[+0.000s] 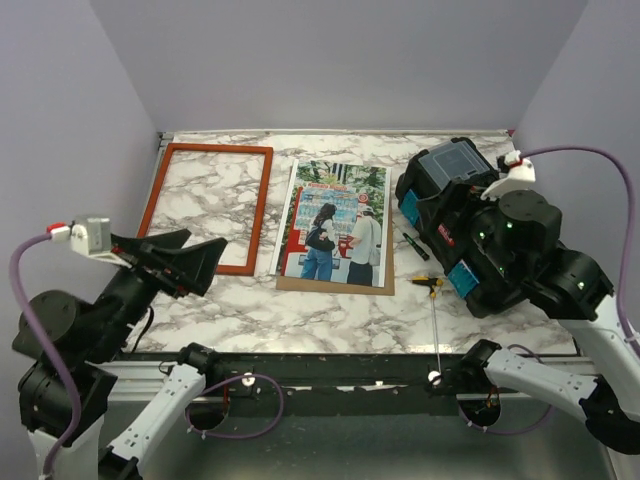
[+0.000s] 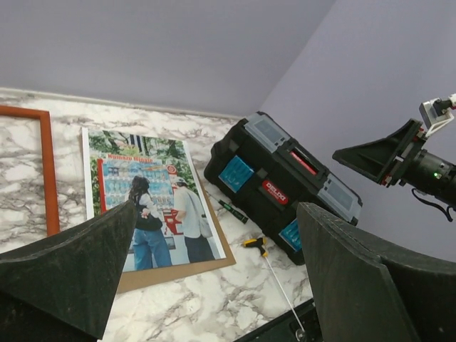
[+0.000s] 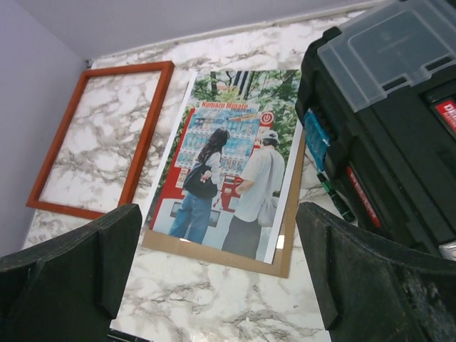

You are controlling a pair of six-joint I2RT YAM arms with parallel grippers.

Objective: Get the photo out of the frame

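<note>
The photo [image 1: 336,225] lay face up in the middle of the desk [image 1: 330,325], outside the frame [image 1: 262,205]. It rested on a brown board [image 1: 335,287] that showed along its near and right edges. Its long axis ran roughly 12 to 6 o'clock, leaning a little toward 1.

The empty orange-red frame lay flat just beside the photo at 9 o'clock, with marble showing through its opening, so the removal looked done. A black toolbox [image 1: 450,185] stood at the photo's 3 o'clock. A screwdriver [image 1: 412,240] lay in the narrow gap between them, and a yellow-handled hex key [image 1: 428,283] lay off the board's near right corner.

The left end effector [image 2: 217,214] hung raised, spread wide and holding nothing, with the photo toward its 2 o'clock; its tips looked closest to the frame's near right corner. The right end effector [image 3: 219,214], equally wide and unladen, hung above the toolbox with the photo toward 9 o'clock. Open room lay along the desk's near edge, while the toolbox crowded the right side.
</note>
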